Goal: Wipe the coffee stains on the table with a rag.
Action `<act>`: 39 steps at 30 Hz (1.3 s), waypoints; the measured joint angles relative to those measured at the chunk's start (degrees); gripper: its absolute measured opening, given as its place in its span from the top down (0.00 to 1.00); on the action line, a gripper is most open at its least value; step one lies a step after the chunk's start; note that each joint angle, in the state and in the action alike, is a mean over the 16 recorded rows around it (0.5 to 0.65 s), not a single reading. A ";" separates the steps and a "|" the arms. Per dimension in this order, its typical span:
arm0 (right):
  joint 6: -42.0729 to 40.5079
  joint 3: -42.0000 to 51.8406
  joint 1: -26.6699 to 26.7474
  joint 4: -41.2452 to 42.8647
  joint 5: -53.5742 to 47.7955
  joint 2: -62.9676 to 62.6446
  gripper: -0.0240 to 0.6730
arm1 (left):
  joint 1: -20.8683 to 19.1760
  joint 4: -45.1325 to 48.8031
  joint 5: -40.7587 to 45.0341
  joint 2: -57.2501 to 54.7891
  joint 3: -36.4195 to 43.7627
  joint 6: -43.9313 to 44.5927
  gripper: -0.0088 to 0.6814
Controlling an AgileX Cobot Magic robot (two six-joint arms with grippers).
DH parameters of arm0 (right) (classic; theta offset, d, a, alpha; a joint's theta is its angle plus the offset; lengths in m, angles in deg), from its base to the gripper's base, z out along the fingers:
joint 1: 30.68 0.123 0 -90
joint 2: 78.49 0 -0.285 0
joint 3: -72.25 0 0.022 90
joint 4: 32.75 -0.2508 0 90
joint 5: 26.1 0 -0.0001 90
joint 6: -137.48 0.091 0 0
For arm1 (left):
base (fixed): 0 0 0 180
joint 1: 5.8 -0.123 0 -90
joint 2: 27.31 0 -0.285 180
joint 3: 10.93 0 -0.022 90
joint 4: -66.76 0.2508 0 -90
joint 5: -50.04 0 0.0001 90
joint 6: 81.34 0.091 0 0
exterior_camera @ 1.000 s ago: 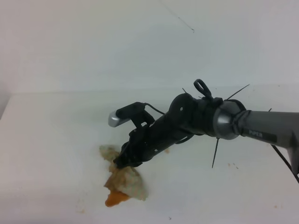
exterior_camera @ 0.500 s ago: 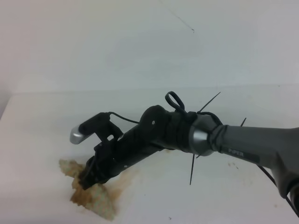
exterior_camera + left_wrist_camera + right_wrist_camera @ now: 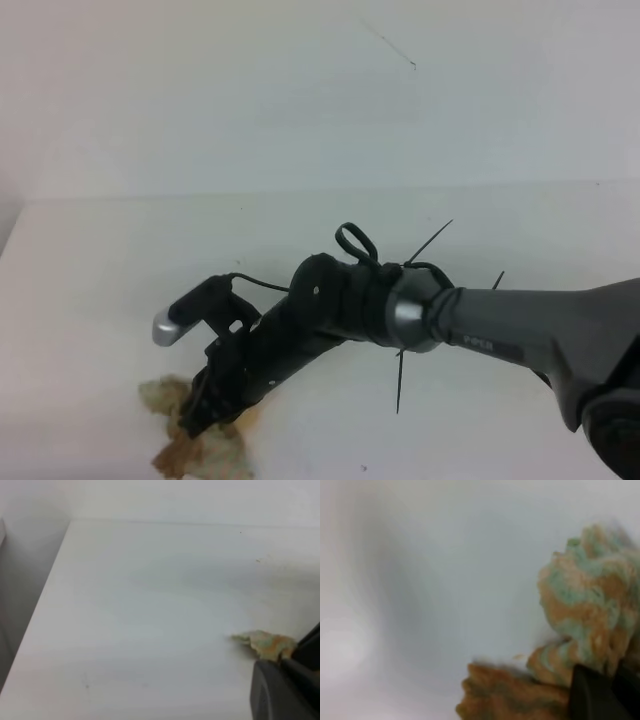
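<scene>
Worktop (image 3: 90, 270) is mostly clean, faint tan smear left just beside the rag (image 3: 190, 450) at the near-left edge. Right hand (image 3: 197, 425) is clamped on the rag and pressing it down, left hand not in view. Keep pressure flat and sweep back over the smear; wrist view's blurred, so residue is probably thin

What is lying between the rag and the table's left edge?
Nothing: in the left wrist view, only bare white table stretches from the rag to the left edge.
</scene>
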 joint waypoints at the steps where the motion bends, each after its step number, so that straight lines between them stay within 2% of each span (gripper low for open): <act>1: 0.02 0.00 -0.20 0.41 0.04 0.25 0.92 | 0.00 0.00 0.00 0.00 0.00 0.00 0.99; 20: -1.21 -0.04 -10.05 6.89 0.71 -0.45 0.92 | 0.00 0.00 0.00 0.00 0.00 0.00 0.99; 32: -3.19 0.67 -14.33 8.83 -2.26 -11.34 0.92 | 0.00 0.00 0.00 0.00 0.00 0.00 0.99; 39: -2.35 7.09 -19.53 10.05 -1.67 -19.63 0.92 | 0.00 0.00 0.00 0.00 0.00 0.00 0.99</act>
